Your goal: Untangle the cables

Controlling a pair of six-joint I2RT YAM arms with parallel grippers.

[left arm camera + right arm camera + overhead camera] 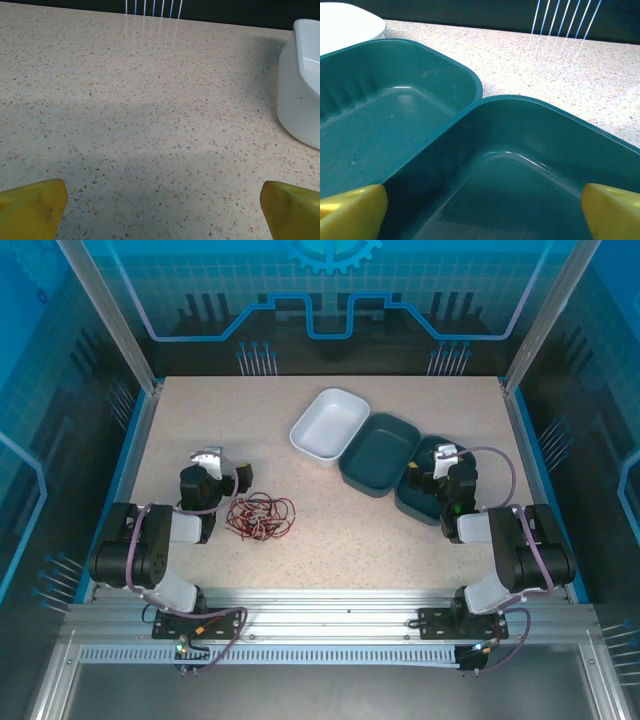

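Top view: the cables [260, 517] lie tangled at lower left, beside the left tool [207, 458]. Left wrist: it is released over bare bench [150, 125]. Right wrist: the right tool [482, 210] is released above a teal tray [530, 170]. Untangling seems not yet begun; next, grasp one strand.

Matt speckled top, glossy plastic tubs.
The beige speckled stone-look table top [150, 125] appeared smooth and matt, with a faint sheen. The white rounded plastic tub [300, 90] and the two dark teal plastic tubs [395, 115] were smooth and glossy, catching highlights. The thin red, black and white cables [260, 516] looked plastic-sheathed; the ribbed silver metal frame rails [330, 615] looked dull.
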